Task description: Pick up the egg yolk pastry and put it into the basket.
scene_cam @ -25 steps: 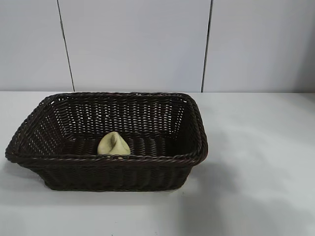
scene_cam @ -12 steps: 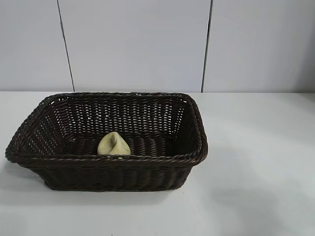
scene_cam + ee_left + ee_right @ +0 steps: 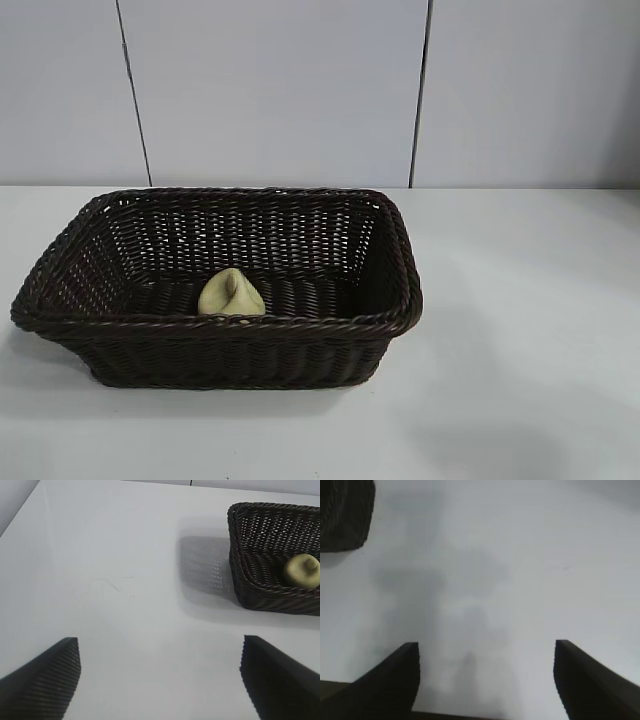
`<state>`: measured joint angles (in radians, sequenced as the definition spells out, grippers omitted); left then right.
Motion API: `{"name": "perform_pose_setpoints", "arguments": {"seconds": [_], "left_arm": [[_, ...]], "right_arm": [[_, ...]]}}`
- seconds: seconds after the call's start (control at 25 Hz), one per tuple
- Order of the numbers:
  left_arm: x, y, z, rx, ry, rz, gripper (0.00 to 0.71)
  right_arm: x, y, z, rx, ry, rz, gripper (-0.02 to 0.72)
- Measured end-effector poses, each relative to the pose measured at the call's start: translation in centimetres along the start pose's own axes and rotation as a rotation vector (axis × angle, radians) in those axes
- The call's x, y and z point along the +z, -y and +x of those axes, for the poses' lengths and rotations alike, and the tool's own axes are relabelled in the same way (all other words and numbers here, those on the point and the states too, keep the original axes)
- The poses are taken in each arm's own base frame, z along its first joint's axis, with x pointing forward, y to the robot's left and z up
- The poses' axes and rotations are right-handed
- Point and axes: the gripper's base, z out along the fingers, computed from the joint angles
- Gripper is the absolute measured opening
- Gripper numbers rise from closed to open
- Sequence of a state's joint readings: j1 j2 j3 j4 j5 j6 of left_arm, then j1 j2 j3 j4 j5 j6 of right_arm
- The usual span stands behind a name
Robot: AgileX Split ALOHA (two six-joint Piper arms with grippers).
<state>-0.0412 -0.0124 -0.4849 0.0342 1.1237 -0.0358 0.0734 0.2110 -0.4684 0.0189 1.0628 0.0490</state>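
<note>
My right gripper (image 3: 485, 680) hangs over bare table (image 3: 520, 555) with its fingers spread apart and nothing between them; only a dark corner of the basket (image 3: 345, 515) shows at the edge of its wrist view. My left gripper (image 3: 160, 680) is likewise wide apart and empty, parked over the white table with the basket well off to one side. Neither arm shows in the exterior view. The egg yolk pastry (image 3: 232, 295) sits inside the basket (image 3: 215, 322), on the woven floor close to the near wall and a little left of centre — so the job looks done to me. The risks I judge from here are small: a careless sweep of either arm could clip the braided rim and shove the light basket, or a needless second reach could squash the soft bun. The pastry is roundish, so it has no real long axis — its creased, pinched peak points upward, leaning slightly toward the far wall.
</note>
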Motion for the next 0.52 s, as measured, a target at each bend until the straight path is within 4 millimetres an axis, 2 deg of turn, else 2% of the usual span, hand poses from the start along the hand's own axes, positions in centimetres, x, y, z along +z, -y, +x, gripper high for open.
{"name": "perform_pose_setpoints", "arguments": {"seconds": [0.28,0.52], "left_arm": [[0.0,0.0,0.0,0.000,0.000,0.000,0.631],[0.0,0.0,0.0,0.000,0.000,0.000,0.631]], "right_arm": [[-2.5,0.1,2.0,-0.002,0.203,-0.012,0.540],[-2.6,0.1,2.1,-0.001,0.212,-0.014,0.540]]}}
